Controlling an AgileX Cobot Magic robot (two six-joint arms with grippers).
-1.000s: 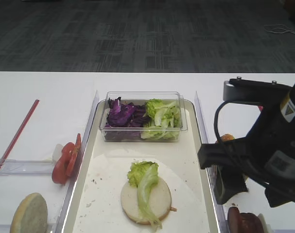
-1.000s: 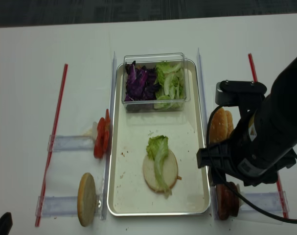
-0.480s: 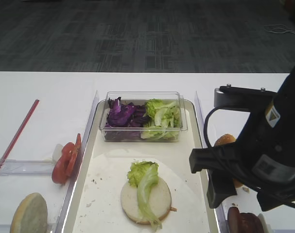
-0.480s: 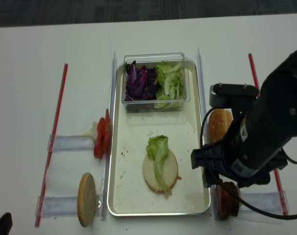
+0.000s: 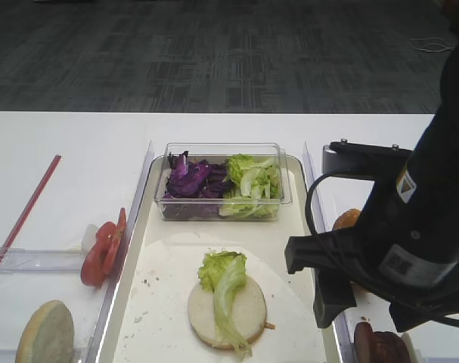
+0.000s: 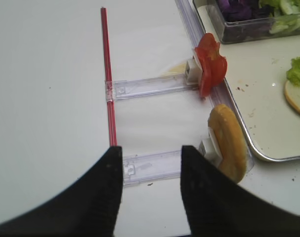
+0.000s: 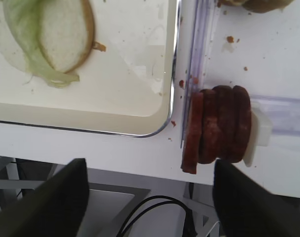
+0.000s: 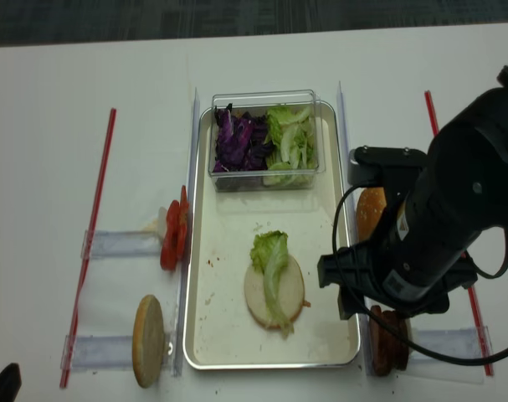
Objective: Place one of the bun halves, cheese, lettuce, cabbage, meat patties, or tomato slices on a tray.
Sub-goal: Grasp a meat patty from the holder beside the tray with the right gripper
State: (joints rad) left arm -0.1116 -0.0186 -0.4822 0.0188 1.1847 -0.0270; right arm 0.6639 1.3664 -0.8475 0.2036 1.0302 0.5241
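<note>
Right claw [image 7: 147,197] hangs with both fingers spread wide, nothing between them, pointing down over the near right corner of the tray [image 8: 202,276]; in my wrist view the stack of meat patties [image 7: 218,127] sits just past the tray rim, between the two dark fingers. I count roughly four patties, standing on edge in a clear holder [image 7: 280,114] on the white counter [image 8: 53,126].

Left claw [image 6: 150,190] is parked high above the near left edge of the counter, fingers apart, empty.

Counts:
- one tray, long, shallow, unlined.
- one flat bun half [image 8: 274,291] lying on the tray, one lettuce leaf [image 8: 270,255] draped over it.
- one clear box [image 8: 265,138] at the far end of the tray, purple cabbage [image 8: 239,140] in its left part, more lettuce in the right.
- tomato slices [image 6: 209,68] upright in a holder left of the tray, count unclear, maybe two or three.
- one bun half [image 6: 228,141] on edge in the nearer left holder.
- a golden bun [image 8: 370,212] right of the tray, mostly hidden by the arm.
- two red strips [image 8: 90,239], one on each outer side.

Right arm [image 8: 438,226] is bent over the right side of the tray, bulky black body, cable looped beside it.
</note>
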